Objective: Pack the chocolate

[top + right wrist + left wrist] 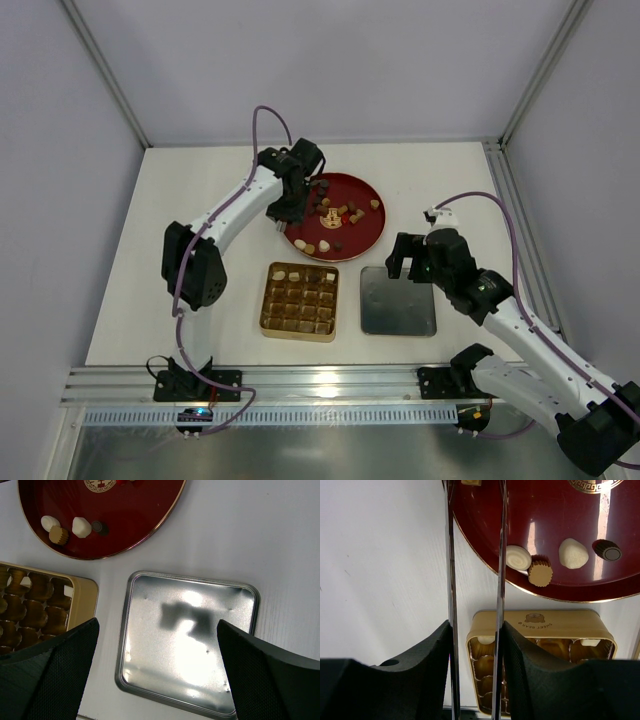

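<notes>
Brown, tan and cream chocolate (326, 241) lies loose on the red plate (555, 510), most of it ahead and to the right of the left gripper (288, 212). Four pieces sit just right of its fingers (451, 580): a cream swirled disc, a tan ridged round, a cream lump and a dark ridged cup (the disc and the round touch; the other two stand apart).

The left gripper hangs over the plate's rim, its blades narrow and parallel. A cream piece shows between them near the tips, cut off by the frame edge. It is not pinched.

The gold box (535, 620) lies back toward the left wrist, with a few cream pieces in the row nearest the plate.

The right gripper (407, 262) stands wide and empty over the silver lid (245, 595), well apart from the plate's chocolate.
</notes>
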`<action>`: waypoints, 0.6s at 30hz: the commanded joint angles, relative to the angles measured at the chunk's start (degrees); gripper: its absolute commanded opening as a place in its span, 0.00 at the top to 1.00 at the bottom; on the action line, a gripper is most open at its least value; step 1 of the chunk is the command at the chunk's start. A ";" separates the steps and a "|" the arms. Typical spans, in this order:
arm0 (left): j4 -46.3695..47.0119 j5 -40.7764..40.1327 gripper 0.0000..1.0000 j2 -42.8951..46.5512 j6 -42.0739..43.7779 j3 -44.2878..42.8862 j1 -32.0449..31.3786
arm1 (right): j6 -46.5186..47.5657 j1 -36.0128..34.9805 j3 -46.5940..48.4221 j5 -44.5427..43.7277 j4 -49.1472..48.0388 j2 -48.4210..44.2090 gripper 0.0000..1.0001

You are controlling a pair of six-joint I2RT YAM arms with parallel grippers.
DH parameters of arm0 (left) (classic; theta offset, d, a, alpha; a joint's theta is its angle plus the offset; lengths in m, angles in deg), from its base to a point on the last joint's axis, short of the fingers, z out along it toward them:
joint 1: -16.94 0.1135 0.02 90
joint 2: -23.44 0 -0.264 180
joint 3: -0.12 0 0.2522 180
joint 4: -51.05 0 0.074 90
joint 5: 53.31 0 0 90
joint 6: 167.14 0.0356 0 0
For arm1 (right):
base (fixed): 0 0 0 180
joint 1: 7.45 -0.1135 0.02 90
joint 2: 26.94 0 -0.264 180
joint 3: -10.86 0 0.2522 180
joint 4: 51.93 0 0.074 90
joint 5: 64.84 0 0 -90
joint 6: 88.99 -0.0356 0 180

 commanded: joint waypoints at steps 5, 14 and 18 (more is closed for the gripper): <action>2.04 1.56 0.60 -0.07 0.32 0.30 0.32 | 0.51 0.29 1.39 -0.48 -1.79 0.36 0.00; 1.78 3.05 0.63 0.45 -0.03 1.09 0.32 | 0.34 0.47 1.39 -0.31 -1.71 0.53 0.00; 1.52 3.23 0.63 0.54 -0.03 1.27 0.32 | 0.34 0.38 1.47 -0.39 -1.80 0.62 0.00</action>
